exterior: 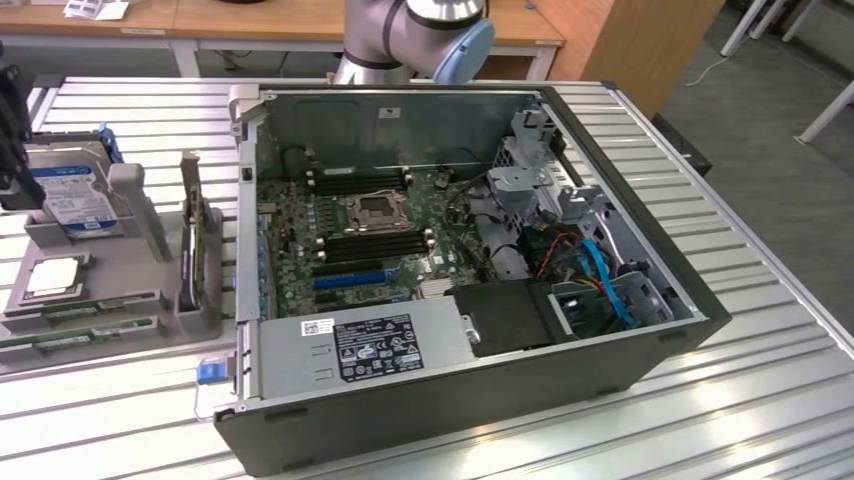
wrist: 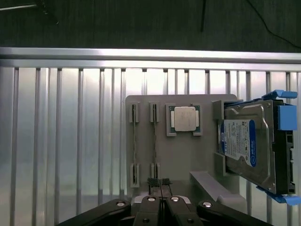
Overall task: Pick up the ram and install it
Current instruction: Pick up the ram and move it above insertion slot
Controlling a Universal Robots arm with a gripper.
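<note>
Two green ram sticks (exterior: 83, 310) (exterior: 60, 341) sit in the slots of a grey holder (exterior: 127, 265) at the exterior view's left, beside the open computer case (exterior: 467, 300). In the wrist view they show edge-on as two thin strips (wrist: 135, 136) (wrist: 154, 136) standing in the holder (wrist: 188, 155). My gripper (wrist: 160, 202) hangs well above the holder, shut with nothing between its fingers, closest to the stick nearer the processor chip. The motherboard's ram slots (exterior: 378, 243) lie beside the processor socket (exterior: 374, 211) inside the case.
The holder also carries a blue-labelled hard drive (wrist: 244, 141), a silver processor chip (wrist: 184, 118) and an upright dark expansion card (exterior: 200, 250). The slatted metal table (exterior: 747, 380) spreads around the case. The arm's base (exterior: 400, 30) stands behind the case.
</note>
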